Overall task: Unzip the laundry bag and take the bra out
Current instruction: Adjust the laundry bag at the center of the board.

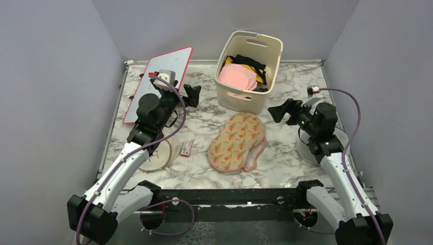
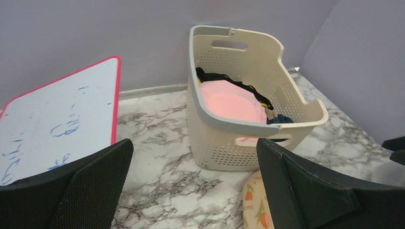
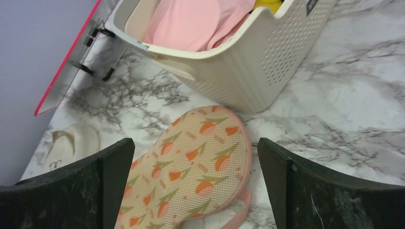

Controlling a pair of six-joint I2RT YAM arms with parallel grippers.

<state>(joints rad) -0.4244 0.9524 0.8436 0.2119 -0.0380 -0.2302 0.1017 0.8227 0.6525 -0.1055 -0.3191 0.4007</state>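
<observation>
The laundry bag (image 1: pixel 237 142) lies flat and closed on the marble table, just in front of the basket. It is beige with orange carrot prints and pink edging, and its pink loop (image 1: pixel 255 155) trails at its right side. It also shows in the right wrist view (image 3: pixel 191 167), and a corner shows in the left wrist view (image 2: pixel 253 202). The bra is not in view. My left gripper (image 1: pixel 193 95) is open and empty, raised to the left of the basket (image 2: pixel 193 150). My right gripper (image 1: pixel 278 109) is open and empty, raised to the right of the bag and pointing at it (image 3: pixel 195 148).
A cream slotted basket (image 1: pixel 240 99) at the back holds pink, black and some yellow fabric. A red-framed whiteboard (image 1: pixel 158 81) leans at the back left. A flat cream round object (image 1: pixel 155 155) and a small red and white item (image 1: pixel 186 148) lie left of the bag.
</observation>
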